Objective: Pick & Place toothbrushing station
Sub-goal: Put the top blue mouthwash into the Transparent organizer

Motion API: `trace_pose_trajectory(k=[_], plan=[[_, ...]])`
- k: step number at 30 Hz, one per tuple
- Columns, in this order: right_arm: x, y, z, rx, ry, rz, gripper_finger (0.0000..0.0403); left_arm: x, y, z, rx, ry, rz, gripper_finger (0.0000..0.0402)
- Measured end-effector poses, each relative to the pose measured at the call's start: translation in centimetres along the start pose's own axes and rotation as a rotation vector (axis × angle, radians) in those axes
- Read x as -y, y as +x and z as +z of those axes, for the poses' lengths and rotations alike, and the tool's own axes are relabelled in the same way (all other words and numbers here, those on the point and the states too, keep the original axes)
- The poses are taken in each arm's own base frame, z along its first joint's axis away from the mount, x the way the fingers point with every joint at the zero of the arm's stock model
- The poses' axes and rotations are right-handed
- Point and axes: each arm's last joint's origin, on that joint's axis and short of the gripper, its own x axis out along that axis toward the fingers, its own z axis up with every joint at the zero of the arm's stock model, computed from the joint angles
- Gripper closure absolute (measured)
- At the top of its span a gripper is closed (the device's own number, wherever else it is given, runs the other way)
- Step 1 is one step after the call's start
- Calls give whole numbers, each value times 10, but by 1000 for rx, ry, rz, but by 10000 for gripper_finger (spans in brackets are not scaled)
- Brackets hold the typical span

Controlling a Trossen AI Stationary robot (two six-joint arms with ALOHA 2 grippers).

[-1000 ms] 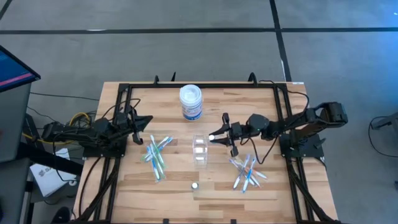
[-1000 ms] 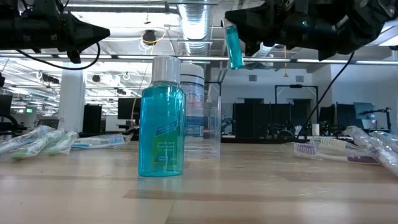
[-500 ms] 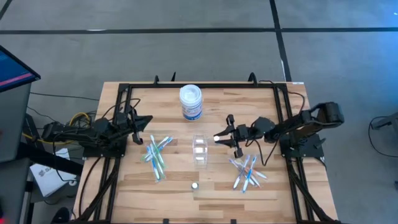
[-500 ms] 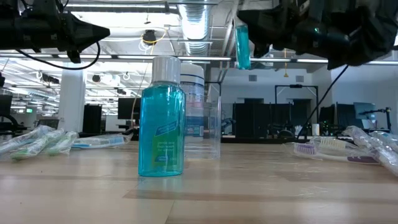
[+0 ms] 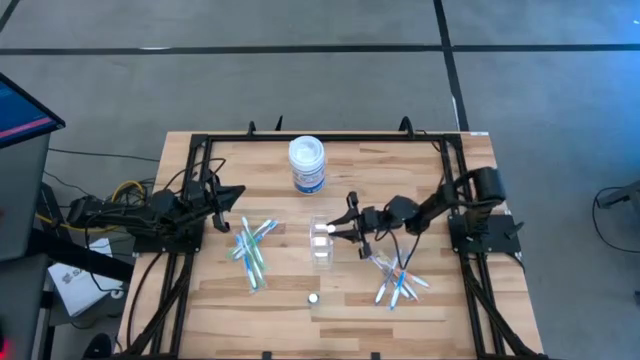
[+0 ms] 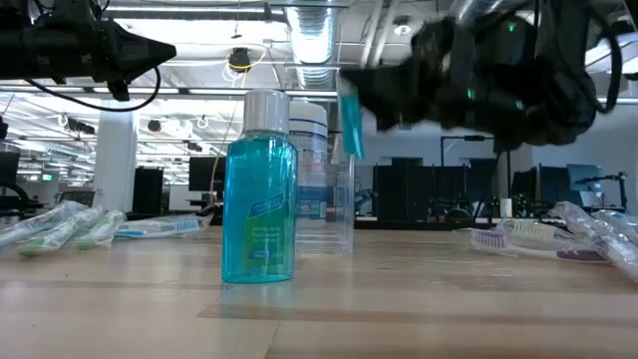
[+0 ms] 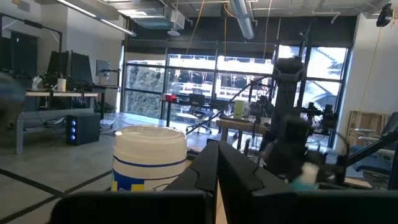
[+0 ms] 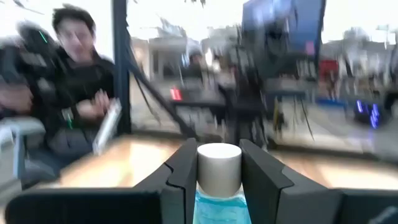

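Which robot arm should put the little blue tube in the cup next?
The right one, I think. Its hand already grips the little blue tube and sits right beside the clear cup. The left hand waits far off by the table's left edge, shut on nothing.

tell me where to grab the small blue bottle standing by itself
Take the small blue bottle by its white cap, from straight above: it stands upright with bare table around it. The left end effector is free; the right end effector holds a tube above the clear cup.
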Motion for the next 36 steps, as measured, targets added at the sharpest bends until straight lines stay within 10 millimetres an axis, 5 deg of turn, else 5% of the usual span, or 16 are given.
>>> trace_pose_trajectory(k=[36], plan=[[4, 7, -21, -45, 1, 13, 316, 0, 1, -1, -6, 3, 0, 400]])
